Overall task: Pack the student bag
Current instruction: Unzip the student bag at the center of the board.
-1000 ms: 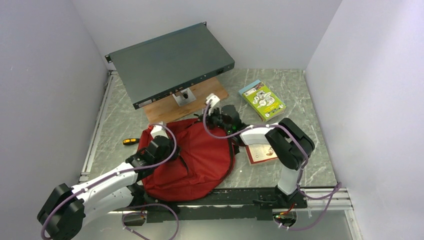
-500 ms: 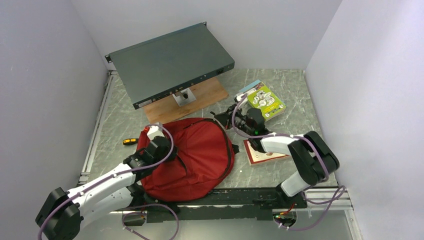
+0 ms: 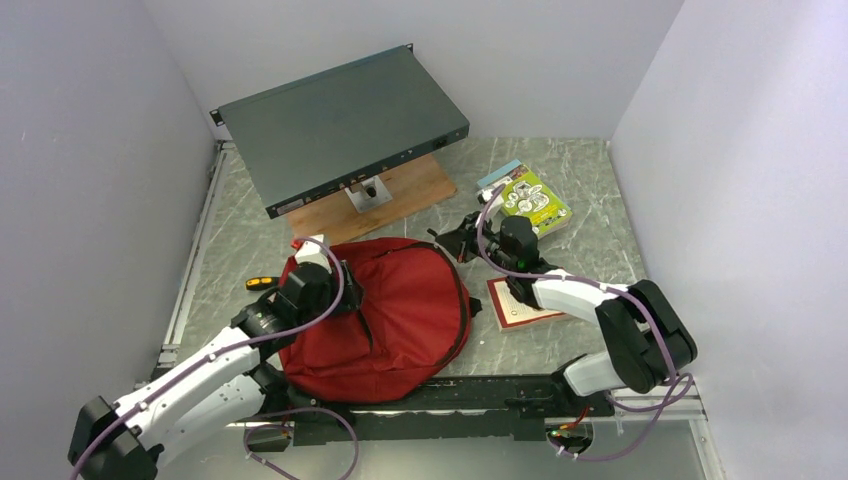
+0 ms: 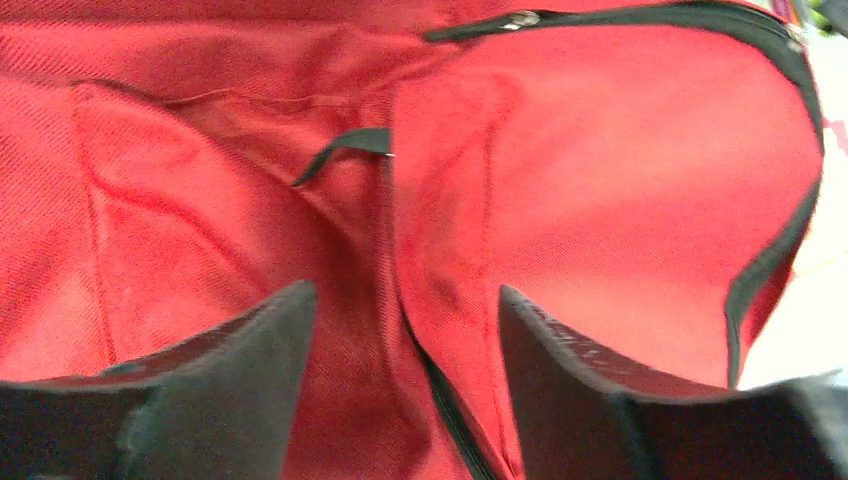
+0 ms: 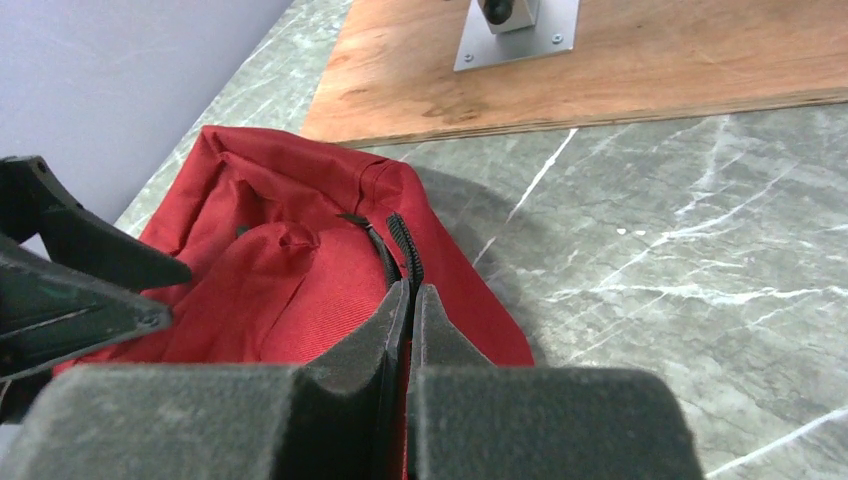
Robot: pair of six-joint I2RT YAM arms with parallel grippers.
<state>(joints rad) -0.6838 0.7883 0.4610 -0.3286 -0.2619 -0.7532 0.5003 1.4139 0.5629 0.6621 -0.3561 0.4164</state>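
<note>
The student bag [image 3: 400, 310], dark red with black zippers, lies flat at the near middle of the table. My left gripper [image 3: 335, 295] hovers over its left part with the jaws open; red fabric and a black zipper line [image 4: 450, 400] show between the fingers, nothing gripped. My right gripper [image 3: 447, 240] sits at the bag's far right edge. In the right wrist view it [image 5: 410, 295] is shut on the bag's black zipper edge [image 5: 405, 245], which runs up out of the fingertips.
A green book [image 3: 527, 200] lies at the far right, and a red-and-white book [image 3: 520, 305] beside the bag's right side. A dark grey rack unit [image 3: 340, 125] stands tilted on a wooden board [image 3: 400, 195] at the back. A screwdriver [image 3: 262, 283] lies left of the bag.
My left gripper has opened and let go of the bag's fabric. My right gripper, still shut, has drawn the bag's zipper edge to the right and down toward the table.
</note>
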